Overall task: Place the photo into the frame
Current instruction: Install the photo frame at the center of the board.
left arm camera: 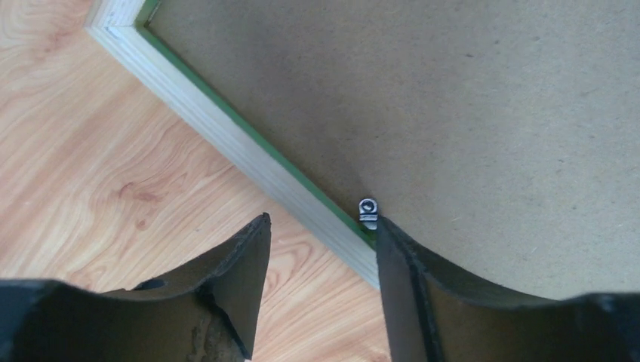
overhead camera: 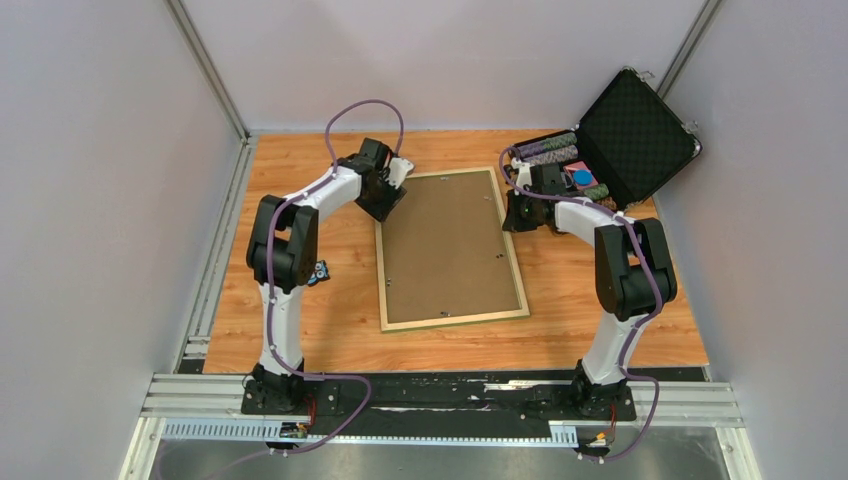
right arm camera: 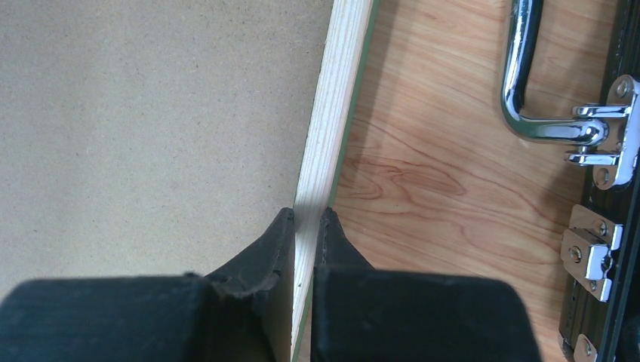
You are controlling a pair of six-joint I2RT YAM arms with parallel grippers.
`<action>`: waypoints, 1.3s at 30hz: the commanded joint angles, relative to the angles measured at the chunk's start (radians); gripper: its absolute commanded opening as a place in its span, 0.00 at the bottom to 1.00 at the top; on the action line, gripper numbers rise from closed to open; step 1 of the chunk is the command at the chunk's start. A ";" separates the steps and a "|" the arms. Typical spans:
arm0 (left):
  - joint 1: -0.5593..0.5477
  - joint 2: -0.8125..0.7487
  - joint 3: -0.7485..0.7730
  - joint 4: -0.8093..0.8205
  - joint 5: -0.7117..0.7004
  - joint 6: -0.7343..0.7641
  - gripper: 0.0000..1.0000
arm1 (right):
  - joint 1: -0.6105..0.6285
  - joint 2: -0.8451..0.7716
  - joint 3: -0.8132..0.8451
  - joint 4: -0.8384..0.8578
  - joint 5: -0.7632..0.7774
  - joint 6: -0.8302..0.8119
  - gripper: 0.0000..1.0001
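The frame (overhead camera: 455, 318) lies back-up in the middle of the table, its pale wood rails up and a green edge showing. A plain brown backing board (overhead camera: 447, 245) fills it, and the photo is hidden. My left gripper (overhead camera: 388, 198) stands open over the left rail (left arm camera: 226, 136). One finger is above the table, the other at the board's edge beside a small metal clip (left arm camera: 367, 211). My right gripper (overhead camera: 517, 215) is shut on the right rail (right arm camera: 336, 98), one fingertip on each side of the wood.
An open black case (overhead camera: 625, 135) with foam lining, rolls and small coloured items stands at the back right, its chrome handle (right arm camera: 521, 75) and latches close to my right gripper. A small dark object (overhead camera: 320, 272) lies by the left arm. Grey walls enclose the table.
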 commanded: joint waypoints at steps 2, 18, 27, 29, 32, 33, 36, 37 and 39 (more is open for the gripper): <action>-0.006 -0.037 -0.019 0.034 -0.011 0.048 0.72 | 0.006 0.010 0.014 -0.060 0.002 -0.052 0.00; -0.012 -0.286 -0.181 -0.109 0.182 -0.026 0.94 | 0.004 -0.006 0.007 -0.055 -0.040 -0.052 0.00; -0.096 -0.426 -0.408 -0.075 0.188 -0.048 0.96 | 0.004 -0.008 0.007 -0.044 -0.063 -0.056 0.00; -0.117 -0.429 -0.436 -0.072 0.183 -0.056 0.98 | 0.005 -0.005 0.007 -0.043 -0.061 -0.057 0.00; -0.146 -0.422 -0.474 -0.059 0.166 -0.072 1.00 | 0.004 -0.002 0.007 -0.041 -0.056 -0.059 0.00; -0.151 -0.419 -0.479 -0.056 0.163 -0.076 1.00 | 0.005 -0.001 0.007 -0.041 -0.052 -0.061 0.00; -0.165 -0.406 -0.493 -0.041 0.137 -0.099 1.00 | 0.004 0.000 0.006 -0.041 -0.045 -0.063 0.00; -0.167 -0.404 -0.495 -0.041 0.135 -0.103 0.99 | 0.004 -0.002 0.005 -0.041 -0.043 -0.064 0.00; -0.173 -0.399 -0.501 -0.031 0.123 -0.116 0.98 | 0.004 -0.001 0.005 -0.041 -0.043 -0.064 0.00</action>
